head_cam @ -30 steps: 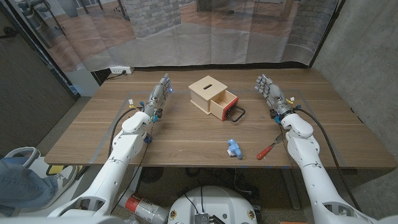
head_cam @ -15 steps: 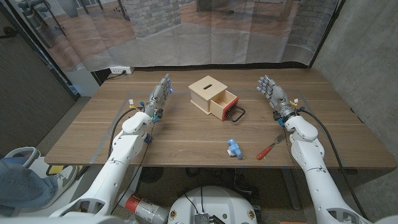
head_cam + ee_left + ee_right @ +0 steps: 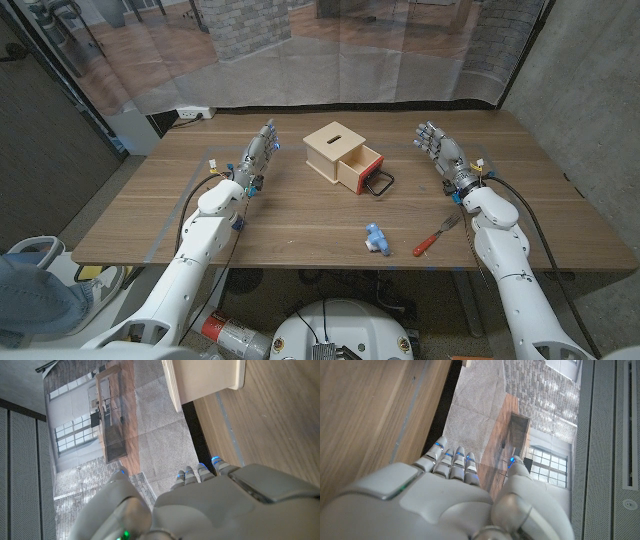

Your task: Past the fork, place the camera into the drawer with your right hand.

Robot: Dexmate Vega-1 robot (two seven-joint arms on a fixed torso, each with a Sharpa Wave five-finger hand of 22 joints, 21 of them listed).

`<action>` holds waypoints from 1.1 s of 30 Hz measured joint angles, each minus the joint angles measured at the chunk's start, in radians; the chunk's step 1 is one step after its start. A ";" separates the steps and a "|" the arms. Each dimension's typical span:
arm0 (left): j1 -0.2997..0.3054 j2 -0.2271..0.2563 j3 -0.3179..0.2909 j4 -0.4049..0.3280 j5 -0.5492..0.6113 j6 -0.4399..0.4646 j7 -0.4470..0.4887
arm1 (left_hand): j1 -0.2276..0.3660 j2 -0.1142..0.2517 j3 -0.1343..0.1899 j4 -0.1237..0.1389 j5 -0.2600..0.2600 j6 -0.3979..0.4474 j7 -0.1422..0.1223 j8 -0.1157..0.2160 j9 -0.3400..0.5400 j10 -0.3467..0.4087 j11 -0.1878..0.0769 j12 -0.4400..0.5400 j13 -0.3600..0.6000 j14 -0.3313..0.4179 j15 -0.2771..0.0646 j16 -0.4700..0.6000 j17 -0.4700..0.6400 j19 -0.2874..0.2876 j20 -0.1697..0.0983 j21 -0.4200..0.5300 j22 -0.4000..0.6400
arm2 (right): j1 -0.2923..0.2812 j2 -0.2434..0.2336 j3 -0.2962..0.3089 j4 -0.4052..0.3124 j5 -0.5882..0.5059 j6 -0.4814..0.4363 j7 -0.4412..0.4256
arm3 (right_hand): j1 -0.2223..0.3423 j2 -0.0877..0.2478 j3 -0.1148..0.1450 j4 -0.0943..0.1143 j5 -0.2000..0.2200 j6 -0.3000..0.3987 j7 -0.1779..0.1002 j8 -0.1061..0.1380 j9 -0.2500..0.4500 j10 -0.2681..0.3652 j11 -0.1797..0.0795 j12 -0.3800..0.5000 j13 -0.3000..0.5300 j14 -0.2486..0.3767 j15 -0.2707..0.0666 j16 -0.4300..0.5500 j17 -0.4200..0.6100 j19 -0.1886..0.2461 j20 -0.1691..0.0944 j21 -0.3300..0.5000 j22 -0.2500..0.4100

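A small blue toy camera (image 3: 376, 238) lies near the table's front edge, right of centre. A fork (image 3: 433, 240) with a red handle lies just to its right. Behind them stands a pale wooden box (image 3: 333, 145) whose red drawer (image 3: 362, 167) is pulled out, its black wire handle facing the front right. My right hand (image 3: 440, 150) hovers open to the right of the box, fingers stretched toward the table's far edge, well behind the fork. My left hand (image 3: 255, 155) is open to the left of the box, holding nothing. The box (image 3: 205, 380) also appears in the left wrist view beyond my left hand (image 3: 200, 505).
The wooden table (image 3: 300, 215) carries faint tape marks near both hands. A sheet printed with a room scene hangs behind its far edge. In the right wrist view my right hand (image 3: 455, 495) reaches out toward the table's far edge.
My right arm has shifted slightly outward to the right, the hand staying open. The left arm, camera, fork and drawer have not moved.
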 measured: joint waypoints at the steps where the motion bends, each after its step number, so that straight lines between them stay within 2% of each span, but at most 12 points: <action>1: 0.000 0.000 0.000 0.000 0.000 0.001 0.000 | 0.000 0.000 0.000 0.000 0.000 0.000 0.000 0.000 0.000 0.000 0.000 0.000 0.000 0.000 0.000 0.000 0.000 0.000 0.000 -0.002 0.001 | -0.002 -0.002 0.000 -0.005 0.002 0.000 0.006 | 0.000 0.000 0.000 0.000 0.000 0.000 0.000 0.000 0.000 0.000 0.000 0.000 0.000 0.000 0.000 0.000 -0.001 0.000 0.000 0.000 0.000; 33: -0.018 -0.001 0.009 0.013 0.011 0.017 -0.005 | 0.013 0.013 0.000 0.000 0.000 0.000 0.000 0.000 0.000 0.000 0.000 0.000 0.000 0.000 0.000 0.000 -0.002 0.000 0.000 -0.004 0.001 | -0.063 -0.004 0.019 -0.065 0.006 0.068 0.023 | 0.018 -0.010 0.002 -0.019 0.004 0.021 -0.021 0.008 0.000 0.030 -0.016 0.004 0.000 0.023 -0.016 0.000 -0.001 0.029 0.000 -0.010 0.000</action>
